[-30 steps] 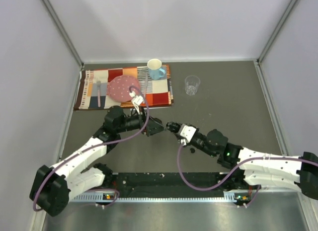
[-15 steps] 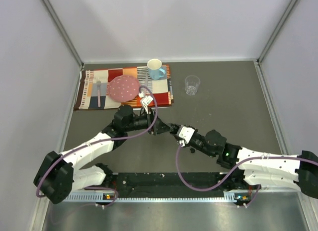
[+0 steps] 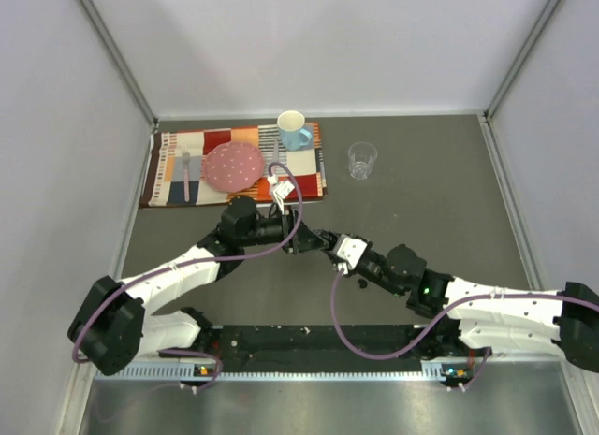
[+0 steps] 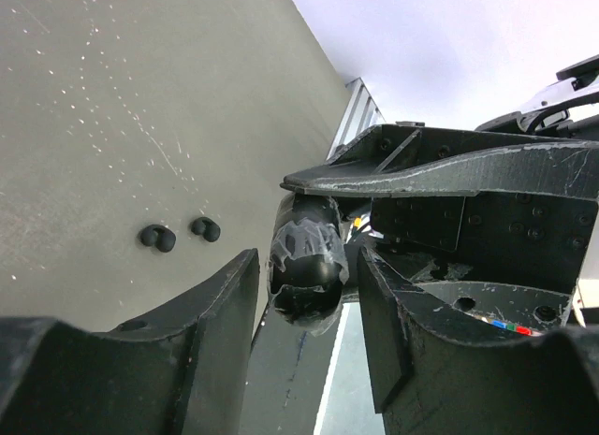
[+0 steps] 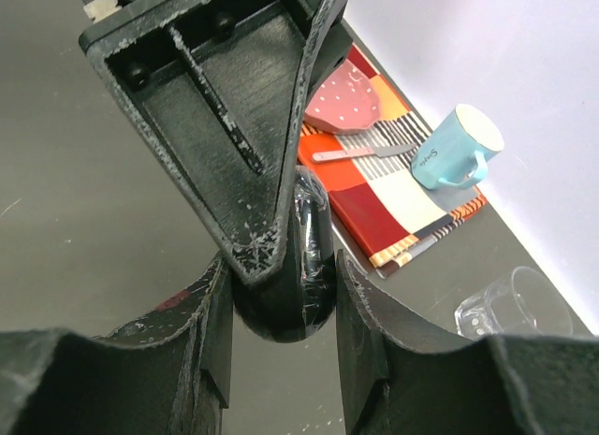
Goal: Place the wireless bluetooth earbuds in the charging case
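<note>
L gripper (image 4: 307, 299) is spread a bit around the black case (image 4: 304, 257), w/ small gaps seen each side. The case is pinched by the R gripper (image 5: 281, 295). Two earbuds (image 4: 157, 237) are seen on the table (image 4: 112, 126), side by side, nearby.

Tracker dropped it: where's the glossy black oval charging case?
Centre of both wrist views: the glossy black oval charging case is in the right gripper, left gripper open around it, above mid-table.

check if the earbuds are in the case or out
Out, at least two: two earbuds lie on the table, apart from the case; others cannot tell.
</note>
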You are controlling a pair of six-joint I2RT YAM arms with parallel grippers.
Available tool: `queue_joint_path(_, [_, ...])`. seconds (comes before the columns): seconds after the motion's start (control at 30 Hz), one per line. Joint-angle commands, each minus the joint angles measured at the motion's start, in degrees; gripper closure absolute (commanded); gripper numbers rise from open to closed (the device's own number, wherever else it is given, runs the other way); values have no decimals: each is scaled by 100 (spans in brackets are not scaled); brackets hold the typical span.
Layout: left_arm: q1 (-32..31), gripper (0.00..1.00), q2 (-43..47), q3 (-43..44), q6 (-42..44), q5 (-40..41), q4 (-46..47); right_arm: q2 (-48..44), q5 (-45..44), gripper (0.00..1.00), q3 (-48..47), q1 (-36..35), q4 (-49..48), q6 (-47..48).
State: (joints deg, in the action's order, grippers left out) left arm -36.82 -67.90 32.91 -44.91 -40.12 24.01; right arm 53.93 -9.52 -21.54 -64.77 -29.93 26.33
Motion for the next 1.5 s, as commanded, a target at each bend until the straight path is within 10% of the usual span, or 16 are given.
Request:
queue_joint_path(0.0, [-36, 49, -30, 216, 8, -154, 341, 21, -129, 100, -272, -71, -426, -49])
queue_joint_path(0.27, [-53, 100, 5, 216, 122, -224, 482, -23, -94, 93, -272, -71, -399, -197])
queue_joint_path(0.37, [-45, 100, 119, 172, 323, -146, 499, -137, -260, 44, -359, -71, -251, -661])
queue_joint_path(0.53, [-45, 100, 723, -12, 947, 459, 280, -541, -1119, 3, -658, -79, 469, -1778])
queue_joint_path(0.7, [-36, 100, 1401, -144, 1975, 1260, -151, -998, -1905, 1, -1290, 113, 2608, -3974])
queue_joint_path(0.9, [-45, 100, 2429, -855, 2864, 1964, 681, -867, 1096, 2, -2038, 2054, 4057, -7015])
queue_joint_path(1.2, [-45, 100, 2914, -1585, 3541, 1736, 1878, -385, 3401, 2, -2153, 2311, 2494, -9178])
queue_joint_path(1.47, [-71, 100, 2677, -1586, 3375, 1490, 2415, 284, 3747, 2, -1634, 2302, 717, -10367])
